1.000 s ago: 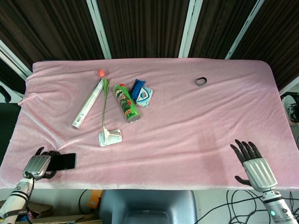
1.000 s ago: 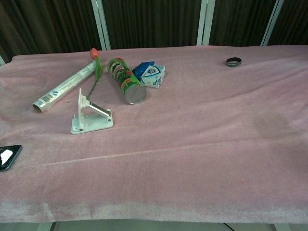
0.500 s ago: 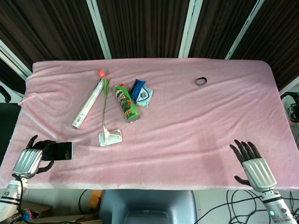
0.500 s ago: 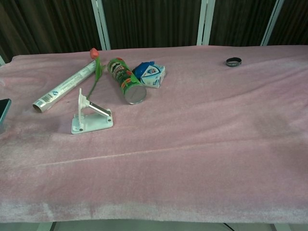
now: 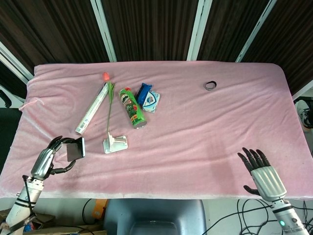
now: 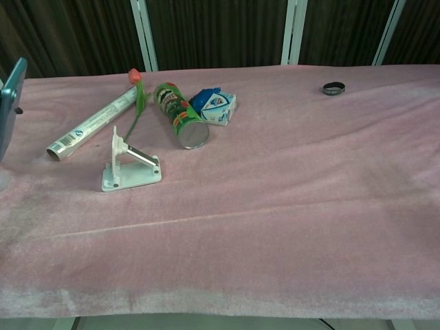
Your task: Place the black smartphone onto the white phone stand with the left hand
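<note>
My left hand (image 5: 49,160) holds the black smartphone (image 5: 75,148) lifted above the pink cloth at the table's front left. The phone is tilted up on edge; in the chest view only its edge (image 6: 12,103) shows at the far left. The white phone stand (image 5: 115,144) sits on the cloth just right of the phone, seen also in the chest view as a base with a slanted arm (image 6: 130,168). My right hand (image 5: 261,172) rests at the front right edge with its fingers spread and nothing in it.
Behind the stand lie a rolled paper tube (image 5: 91,109), a tulip with a long stem (image 5: 108,100), a green chip can (image 5: 132,106) and a blue-white packet (image 5: 148,98). A small dark ring (image 5: 210,85) lies at the far right of the pink table cloth (image 5: 205,137).
The left hand has lifted the smartphone off the cloth, turned it up on edge and carried it right toward the stand. The right hand has barely moved.
</note>
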Controlling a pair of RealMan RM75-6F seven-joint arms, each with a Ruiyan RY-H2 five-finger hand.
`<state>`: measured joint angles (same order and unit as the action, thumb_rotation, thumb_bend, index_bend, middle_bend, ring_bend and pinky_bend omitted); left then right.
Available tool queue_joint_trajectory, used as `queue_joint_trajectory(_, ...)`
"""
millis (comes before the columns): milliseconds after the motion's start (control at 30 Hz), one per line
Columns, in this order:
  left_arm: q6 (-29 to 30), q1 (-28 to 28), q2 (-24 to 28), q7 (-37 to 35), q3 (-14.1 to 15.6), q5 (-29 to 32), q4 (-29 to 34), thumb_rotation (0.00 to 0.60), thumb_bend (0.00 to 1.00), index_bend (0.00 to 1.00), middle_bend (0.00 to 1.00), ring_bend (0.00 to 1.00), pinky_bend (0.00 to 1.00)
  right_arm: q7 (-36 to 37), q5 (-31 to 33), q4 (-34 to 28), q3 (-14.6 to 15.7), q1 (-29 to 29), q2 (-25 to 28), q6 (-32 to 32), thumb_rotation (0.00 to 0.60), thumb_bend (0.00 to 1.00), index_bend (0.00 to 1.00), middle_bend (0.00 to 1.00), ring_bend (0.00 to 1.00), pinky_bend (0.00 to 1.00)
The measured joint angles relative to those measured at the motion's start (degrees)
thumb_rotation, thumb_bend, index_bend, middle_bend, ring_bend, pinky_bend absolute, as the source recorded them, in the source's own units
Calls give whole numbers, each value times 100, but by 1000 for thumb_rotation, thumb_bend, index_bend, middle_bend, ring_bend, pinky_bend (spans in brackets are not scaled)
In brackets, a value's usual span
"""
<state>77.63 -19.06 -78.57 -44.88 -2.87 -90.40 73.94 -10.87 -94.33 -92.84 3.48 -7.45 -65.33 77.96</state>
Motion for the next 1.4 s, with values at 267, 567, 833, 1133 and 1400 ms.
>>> queue_joint_trajectory(267, -158, -319, -922, -1531, -603, 607, -342, 600, 342, 589, 869, 501, 112, -36, 22, 2, 6, -9, -7, -30, 600, 194, 0, 0, 0, 39)
queue_joint_trajectory(567, -300, -428, -1636, -1957, -843, 962, -992, 600, 353, 605, 869, 499, 122, 45, -25, 16, 35, -2, 35, 1, 600, 193, 0, 0, 0, 39)
queue_joint_trajectory(833, -158, -398, -2598, -2308, -806, 969, -2156, 600, 364, 618, 875, 494, 121, 29, -63, 29, 65, 6, 34, 6, 600, 194, 0, 0, 0, 39)
queue_joint_trajectory(1133, 47, -490, -3381, -2458, -674, 726, -3177, 600, 364, 632, 880, 490, 117, 80, -59, 49, 63, 17, 57, 35, 600, 193, 0, 0, 0, 39)
queue_joint_trajectory(1400, 18, -679, -3681, -2527, -591, 574, -3475, 600, 364, 639, 880, 485, 114, 131, -82, 62, 72, 37, 84, 82, 600, 193, 0, 0, 0, 39)
